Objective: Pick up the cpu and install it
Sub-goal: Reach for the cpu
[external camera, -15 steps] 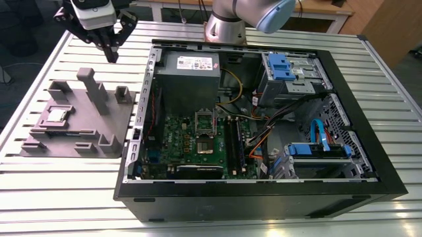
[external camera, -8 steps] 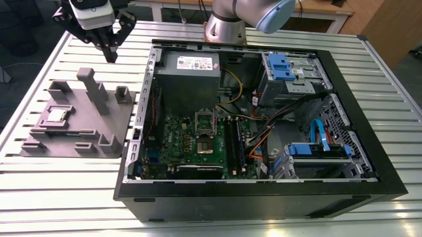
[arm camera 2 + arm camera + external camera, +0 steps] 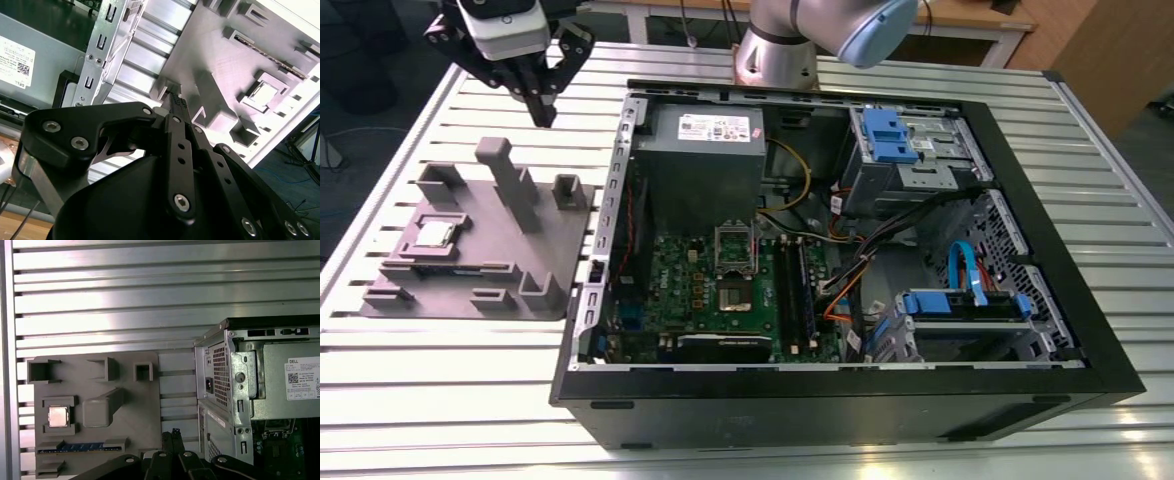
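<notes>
The cpu (image 3: 435, 235) is a small silver square lying flat in a pocket of the grey plastic fixture (image 3: 520, 255), outside the case on the exterior view's left. It also appears as the cpu (image 3: 58, 416) in the first wrist view and the cpu (image 3: 263, 92) in the second wrist view. My gripper (image 3: 544, 112) hangs above the table behind the fixture, well above and away from the chip. Its fingertips (image 3: 175, 433) are pressed together with nothing between them. The motherboard's socket (image 3: 734, 243) sits inside the open computer case (image 3: 854, 400).
A tall post (image 3: 507, 180) and several blocks rise from the fixture near the chip. A memory stick (image 3: 75, 446) lies in a slot of the fixture. The case holds a grey power supply (image 3: 707, 150), cables and blue drive bays (image 3: 894, 135). All stands on a slatted metal table (image 3: 454, 380).
</notes>
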You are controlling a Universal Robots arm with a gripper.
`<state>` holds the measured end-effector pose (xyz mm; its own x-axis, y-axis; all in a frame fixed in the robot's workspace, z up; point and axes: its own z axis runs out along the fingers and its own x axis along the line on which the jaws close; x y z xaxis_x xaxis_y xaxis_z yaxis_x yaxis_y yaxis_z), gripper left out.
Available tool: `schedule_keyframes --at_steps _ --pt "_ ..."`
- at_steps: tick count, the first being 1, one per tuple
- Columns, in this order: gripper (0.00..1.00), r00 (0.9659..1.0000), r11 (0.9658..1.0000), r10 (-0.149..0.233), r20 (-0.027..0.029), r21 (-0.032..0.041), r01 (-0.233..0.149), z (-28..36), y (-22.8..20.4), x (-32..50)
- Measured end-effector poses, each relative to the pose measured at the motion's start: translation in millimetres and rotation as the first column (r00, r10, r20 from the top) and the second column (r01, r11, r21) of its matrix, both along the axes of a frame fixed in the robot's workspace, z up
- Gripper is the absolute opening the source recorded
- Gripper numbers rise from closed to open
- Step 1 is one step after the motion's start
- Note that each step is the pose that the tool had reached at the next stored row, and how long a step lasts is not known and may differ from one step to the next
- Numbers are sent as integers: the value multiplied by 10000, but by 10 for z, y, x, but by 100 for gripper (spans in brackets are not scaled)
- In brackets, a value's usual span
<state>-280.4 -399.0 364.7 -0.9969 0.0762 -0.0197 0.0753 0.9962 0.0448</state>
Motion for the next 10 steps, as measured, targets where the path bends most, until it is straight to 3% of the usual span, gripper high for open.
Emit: schedule_keyframes --at_steps 10 --pt "11 10000 10000 0 0 1 0 -1 0 -26"
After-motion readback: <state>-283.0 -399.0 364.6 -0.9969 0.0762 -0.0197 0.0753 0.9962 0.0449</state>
